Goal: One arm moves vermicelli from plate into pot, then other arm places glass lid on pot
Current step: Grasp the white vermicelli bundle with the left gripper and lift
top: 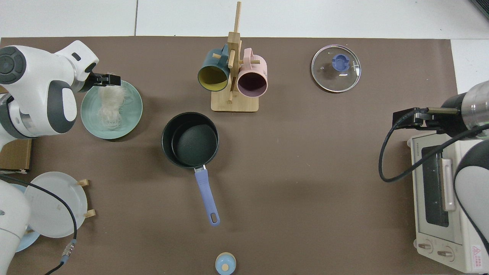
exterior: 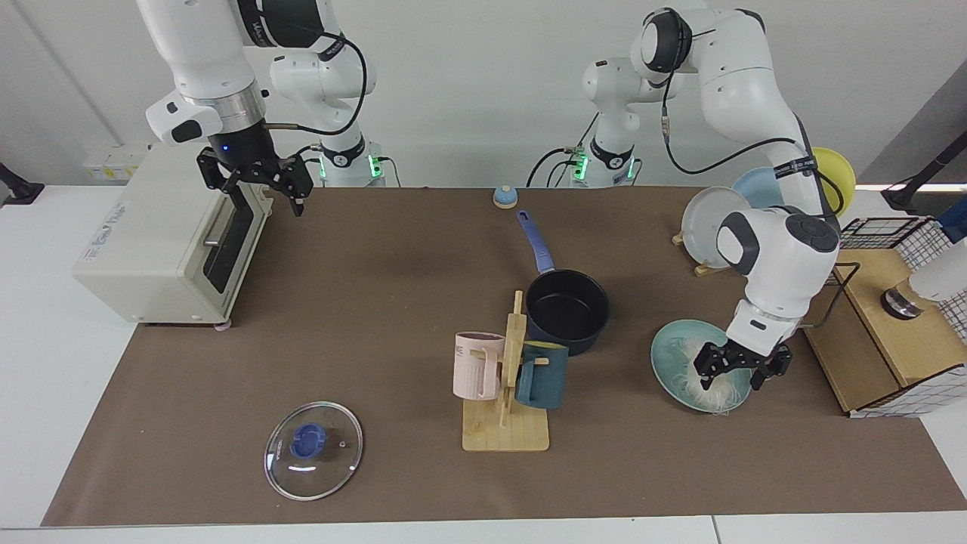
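- The left gripper (exterior: 731, 368) hangs low over the plate (exterior: 668, 347), fingers apart on either side of the vermicelli (exterior: 710, 387), placed, I judge, to pinch the bunch.
- The vermicelli lies on the plate, not yet lifted.
- The pot (exterior: 567, 310) stands empty just beside the plate, a short carry.
- The right gripper (exterior: 257, 181) waits by the toaster oven (exterior: 162, 242), fingers apart, well away from the lid (exterior: 313, 450), which lies flat on the mat.
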Motion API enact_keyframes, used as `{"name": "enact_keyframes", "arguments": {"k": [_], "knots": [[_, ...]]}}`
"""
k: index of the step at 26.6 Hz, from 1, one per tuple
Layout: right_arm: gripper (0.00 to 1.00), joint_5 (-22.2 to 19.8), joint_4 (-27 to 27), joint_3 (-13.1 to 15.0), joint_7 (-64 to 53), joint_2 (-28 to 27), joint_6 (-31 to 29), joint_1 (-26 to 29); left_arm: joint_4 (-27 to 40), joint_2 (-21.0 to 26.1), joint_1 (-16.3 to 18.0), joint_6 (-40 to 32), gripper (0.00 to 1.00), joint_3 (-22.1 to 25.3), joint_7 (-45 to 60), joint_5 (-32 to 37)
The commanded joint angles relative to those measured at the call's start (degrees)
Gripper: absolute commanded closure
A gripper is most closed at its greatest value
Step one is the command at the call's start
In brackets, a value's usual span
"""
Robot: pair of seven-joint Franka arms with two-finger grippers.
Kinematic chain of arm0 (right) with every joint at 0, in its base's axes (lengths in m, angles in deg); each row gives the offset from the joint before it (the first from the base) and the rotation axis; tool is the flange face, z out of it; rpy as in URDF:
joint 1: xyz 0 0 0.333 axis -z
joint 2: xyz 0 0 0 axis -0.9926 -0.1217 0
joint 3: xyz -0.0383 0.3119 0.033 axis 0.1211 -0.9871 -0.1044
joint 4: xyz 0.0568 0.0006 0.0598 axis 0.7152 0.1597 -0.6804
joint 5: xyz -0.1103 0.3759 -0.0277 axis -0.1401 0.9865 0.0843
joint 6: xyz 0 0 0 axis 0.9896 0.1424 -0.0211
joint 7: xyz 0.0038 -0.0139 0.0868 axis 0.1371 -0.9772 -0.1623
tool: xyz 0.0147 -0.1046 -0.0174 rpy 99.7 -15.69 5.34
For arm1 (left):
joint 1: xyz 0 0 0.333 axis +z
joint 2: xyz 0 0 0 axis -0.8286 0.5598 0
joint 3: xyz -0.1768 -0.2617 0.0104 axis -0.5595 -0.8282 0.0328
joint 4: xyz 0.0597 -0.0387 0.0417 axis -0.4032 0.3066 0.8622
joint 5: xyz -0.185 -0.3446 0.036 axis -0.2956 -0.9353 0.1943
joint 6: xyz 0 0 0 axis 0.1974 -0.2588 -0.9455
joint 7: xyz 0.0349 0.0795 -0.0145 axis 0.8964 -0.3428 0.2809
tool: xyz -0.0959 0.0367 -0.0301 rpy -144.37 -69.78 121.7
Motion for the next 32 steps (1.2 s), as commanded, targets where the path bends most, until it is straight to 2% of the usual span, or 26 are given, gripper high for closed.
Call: {"name": "enact_keyframes", "arguments": {"k": [1, 6, 13, 24, 30, 32], "knots": [[0.00, 0.66, 0.10, -0.55, 0.36, 0.48, 0.17, 0.85, 0.94, -1.03, -0.18, -3.89, 0.00, -0.14, 1.29, -0.54], [0.00, 0.66, 0.10, -0.55, 0.36, 0.39, 0.17, 0.85, 0.76, -1.12, 0.00, -8.55, 0.00, -0.58, 1.56, -0.63], [0.00, 0.66, 0.19, -0.55, 0.36, 0.39, 0.17, 0.85, 1.20, -0.77, -0.09, -8.64, 0.00, -0.49, 2.53, -2.13], [0.00, 0.66, 0.10, -0.55, 0.36, 0.39, 0.17, 0.85, 5.86, -0.68, -0.44, -3.81, 0.00, -0.49, 3.75, -2.13], [0.00, 0.66, 0.10, -0.55, 0.36, 0.39, 0.17, 0.85, 8.50, 0.63, -0.26, 1.99, 0.00, -0.49, 3.93, -1.95], [0.00, 0.66, 0.10, -0.55, 0.36, 0.39, 0.17, 0.85, 8.32, 0.81, -0.26, 2.25, 0.03, -0.49, 4.11, -2.04]]}}
